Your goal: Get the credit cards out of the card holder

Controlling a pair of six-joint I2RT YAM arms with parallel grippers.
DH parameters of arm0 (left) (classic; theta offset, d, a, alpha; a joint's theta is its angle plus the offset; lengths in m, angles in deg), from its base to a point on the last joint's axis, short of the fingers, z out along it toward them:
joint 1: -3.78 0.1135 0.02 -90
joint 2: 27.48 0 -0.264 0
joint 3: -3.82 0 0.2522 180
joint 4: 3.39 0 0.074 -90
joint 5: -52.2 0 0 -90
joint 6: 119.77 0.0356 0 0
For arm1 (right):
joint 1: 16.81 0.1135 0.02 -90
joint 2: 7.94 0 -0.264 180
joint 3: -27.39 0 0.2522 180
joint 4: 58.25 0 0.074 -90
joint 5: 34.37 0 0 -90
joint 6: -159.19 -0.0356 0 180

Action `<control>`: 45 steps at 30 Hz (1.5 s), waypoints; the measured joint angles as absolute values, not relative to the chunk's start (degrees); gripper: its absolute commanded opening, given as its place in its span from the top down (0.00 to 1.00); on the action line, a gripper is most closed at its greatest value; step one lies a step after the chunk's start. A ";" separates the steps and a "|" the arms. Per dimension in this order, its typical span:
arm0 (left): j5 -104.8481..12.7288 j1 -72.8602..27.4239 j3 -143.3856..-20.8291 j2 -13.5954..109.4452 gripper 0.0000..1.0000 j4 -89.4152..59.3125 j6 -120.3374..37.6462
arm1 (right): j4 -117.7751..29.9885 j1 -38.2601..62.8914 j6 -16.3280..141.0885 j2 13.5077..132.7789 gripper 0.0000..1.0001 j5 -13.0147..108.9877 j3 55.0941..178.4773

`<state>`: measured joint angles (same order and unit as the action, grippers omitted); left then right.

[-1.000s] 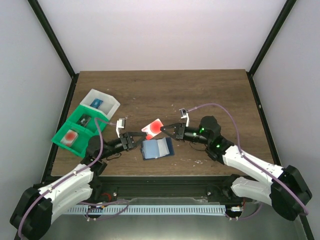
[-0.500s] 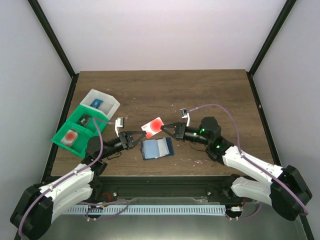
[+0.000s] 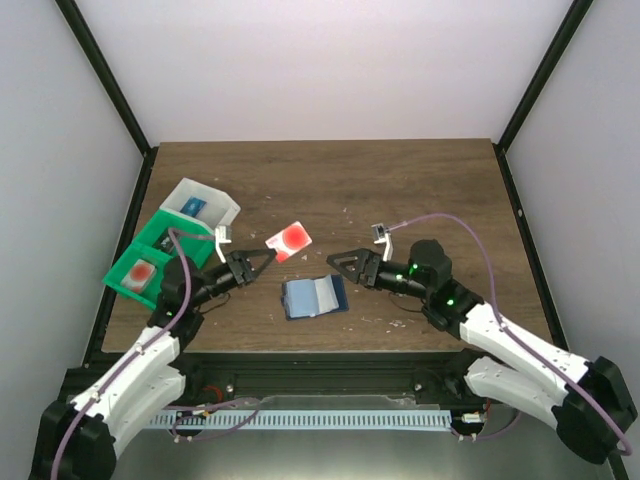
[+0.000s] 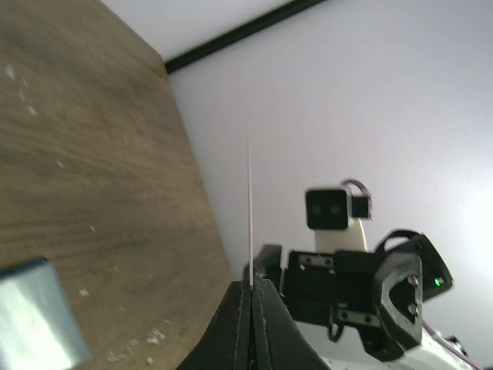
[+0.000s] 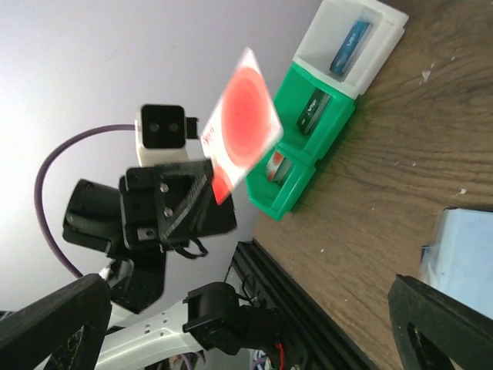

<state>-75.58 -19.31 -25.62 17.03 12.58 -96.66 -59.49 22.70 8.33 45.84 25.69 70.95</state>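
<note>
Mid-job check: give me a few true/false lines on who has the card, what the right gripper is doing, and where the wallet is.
1. The left gripper is shut on the card. True.
2. The right gripper grips the card. False: it is open, empty and apart from the card.
3. The wallet lies unfolded on the table, between the two grippers. True.
4. The card lies flat on the table. False: it is held up in the air.

Brown wooden table (image 3: 420,190), pale walls (image 3: 320,70), black frame posts (image 3: 105,75)
</note>
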 measured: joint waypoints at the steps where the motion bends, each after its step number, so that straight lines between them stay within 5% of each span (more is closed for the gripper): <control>1: -76.17 -17.63 -26.82 16.11 1.00 9.78 -95.37 | -58.20 22.70 9.03 44.55 0.00 26.15 70.93; 16: -90.55 19.81 -40.99 22.43 1.00 -22.28 -78.36 | -46.29 22.70 15.22 33.14 0.00 29.69 68.46; 45: -71.91 43.59 -52.26 28.09 1.00 -47.35 -60.49 | -32.19 22.70 26.32 35.18 0.00 25.08 76.20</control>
<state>-71.91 43.59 -52.26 28.09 -47.35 -60.49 -32.19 22.70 26.32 35.18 25.08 76.20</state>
